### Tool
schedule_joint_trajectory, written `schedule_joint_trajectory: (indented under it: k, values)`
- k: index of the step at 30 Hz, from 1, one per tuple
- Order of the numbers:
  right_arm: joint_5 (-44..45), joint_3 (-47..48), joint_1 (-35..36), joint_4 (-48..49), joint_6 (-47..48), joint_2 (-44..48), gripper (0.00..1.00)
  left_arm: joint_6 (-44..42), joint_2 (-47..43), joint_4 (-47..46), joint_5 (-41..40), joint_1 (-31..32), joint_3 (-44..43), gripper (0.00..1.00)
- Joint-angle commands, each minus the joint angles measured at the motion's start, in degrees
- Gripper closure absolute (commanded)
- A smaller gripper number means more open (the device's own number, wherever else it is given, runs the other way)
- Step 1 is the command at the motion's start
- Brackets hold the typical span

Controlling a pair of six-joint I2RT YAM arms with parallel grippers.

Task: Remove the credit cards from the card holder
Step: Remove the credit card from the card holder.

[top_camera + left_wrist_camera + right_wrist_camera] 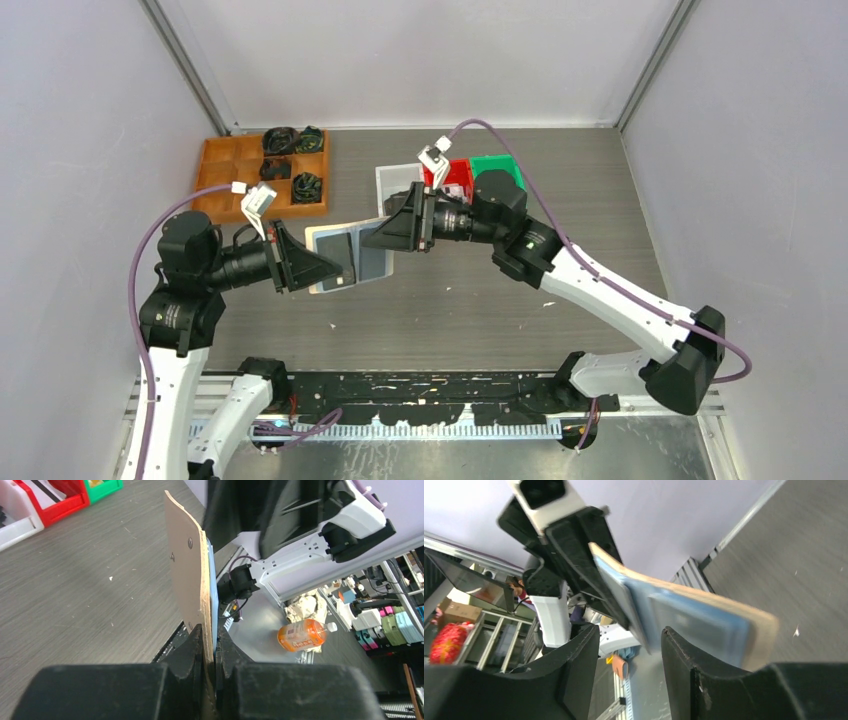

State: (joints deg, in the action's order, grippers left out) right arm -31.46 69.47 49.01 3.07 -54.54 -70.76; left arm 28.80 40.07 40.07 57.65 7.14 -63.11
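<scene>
Card holder (335, 258) raised above the table (500, 310): left hand (210, 647) clamped on one edge; right hand (631, 645) parted around the opposite end, gripping nothing.

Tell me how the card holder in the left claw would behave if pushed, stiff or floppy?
Probably fairly stiff: the card holder juts from the left claw with only a slight curve. Likely light, since a pinch on one edge carries it. A sideways push might swivel it, as nothing else seems to grip it.
</scene>
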Motion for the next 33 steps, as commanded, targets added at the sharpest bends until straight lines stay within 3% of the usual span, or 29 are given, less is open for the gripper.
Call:
schedule_joint_trajectory:
  k: [1, 12, 21, 33]
  values:
    - [-5.37, -1.01, 0.01, 8.98, -4.00, -0.13, 0.47, 1.60, -0.42, -3.69, 4.25, 0.03, -1.90, 1.00]
    - [-7.92, -6.80, 0.91, 19.82, -9.52, -3.46, 0.55, 4.66, 0.02, -5.67, 4.67, 0.00, -1.14, 1.00]
    - [-7.66, -6.82, 2.95, 22.81, -10.42, -6.52, 0.60, 5.80, 0.06, -6.52, 4.84, 0.01, -0.54, 1.00]
    - [-7.67, -7.86, 4.34, 27.49, -12.46, -6.72, 0.85, 3.16, 0.43, -4.59, 2.14, 0.08, 0.09, 1.00]
